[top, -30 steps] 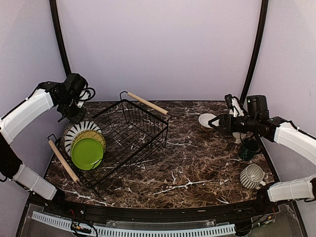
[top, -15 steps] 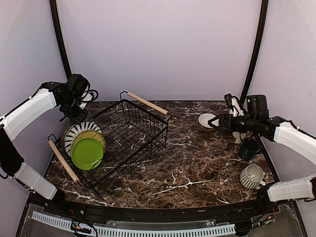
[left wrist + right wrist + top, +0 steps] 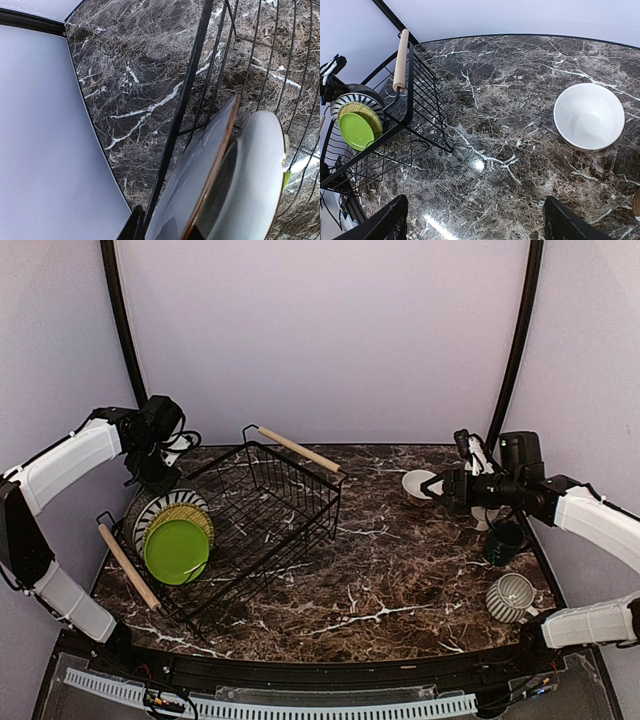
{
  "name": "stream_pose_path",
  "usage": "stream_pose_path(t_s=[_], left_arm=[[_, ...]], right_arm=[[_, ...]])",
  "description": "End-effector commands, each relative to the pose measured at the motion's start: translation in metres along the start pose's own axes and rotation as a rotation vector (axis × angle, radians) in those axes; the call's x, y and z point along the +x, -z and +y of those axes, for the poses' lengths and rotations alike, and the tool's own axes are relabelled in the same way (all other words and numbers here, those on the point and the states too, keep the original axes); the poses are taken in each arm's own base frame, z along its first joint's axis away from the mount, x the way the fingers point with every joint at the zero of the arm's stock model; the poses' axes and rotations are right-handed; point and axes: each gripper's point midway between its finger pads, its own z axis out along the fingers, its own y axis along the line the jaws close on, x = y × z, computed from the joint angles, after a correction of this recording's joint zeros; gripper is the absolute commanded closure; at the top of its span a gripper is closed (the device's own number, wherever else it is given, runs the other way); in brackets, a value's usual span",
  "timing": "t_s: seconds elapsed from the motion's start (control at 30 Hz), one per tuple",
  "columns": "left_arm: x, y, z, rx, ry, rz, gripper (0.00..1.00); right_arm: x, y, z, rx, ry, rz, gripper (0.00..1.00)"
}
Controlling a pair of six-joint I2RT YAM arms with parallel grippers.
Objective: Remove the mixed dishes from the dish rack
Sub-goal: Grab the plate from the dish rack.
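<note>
The rack (image 3: 300, 502) sits at the table's (image 3: 400, 580) left edge. Four plates stand on edge at its left end: a dark grey plate rearmost, then the striped plate, then the yellow plate (image 3: 197, 516), with the green plate (image 3: 175, 550) in front. The left gripper (image 3: 160, 472) is at the dark grey plate's top rim (I cannot tell whether it pinches it). The right gripper (image 3: 475, 200) hangs spread and empty near the bowl (image 3: 418, 483), with bare marble between it and the rack.

Your top camera looks down from behind over the whole dark marble surface (image 3: 400, 580). Your left wrist camera sits close against the black wire dish rack (image 3: 180, 100); your right wrist camera sees both from farther off
</note>
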Motion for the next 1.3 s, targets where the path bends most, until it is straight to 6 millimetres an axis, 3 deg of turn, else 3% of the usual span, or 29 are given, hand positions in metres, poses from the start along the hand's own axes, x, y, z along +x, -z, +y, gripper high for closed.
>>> stream_pose_path(t_s=[0.0, 0.23, 0.53, 0.6, 0.9, 1.27], left_arm=[[0.005, 0.006, 0.007, -0.018, 0.000, 0.011, 0.83], [0.001, 0.017, 0.017, -0.049, -0.018, -0.008, 0.91], [-0.004, 0.031, 0.024, -0.064, -0.024, -0.041, 0.93], [-0.007, 0.034, 0.025, -0.059, -0.028, -0.056, 0.99], [-0.013, 0.042, 0.019, -0.004, -0.041, -0.081, 0.99], [-0.025, 0.070, 0.038, -0.052, -0.022, -0.149, 0.99]], right_arm=[[-0.012, 0.000, 0.007, -0.030, 0.009, -0.034, 0.10], [-0.014, -0.002, 0.008, -0.037, 0.006, -0.035, 0.10], [-0.016, -0.005, 0.010, -0.056, -0.002, -0.033, 0.10], [-0.018, -0.004, 0.011, -0.059, -0.001, -0.034, 0.10], [-0.025, -0.001, 0.016, -0.065, 0.003, -0.042, 0.10], [-0.026, 0.000, 0.018, -0.075, -0.005, -0.042, 0.10]])
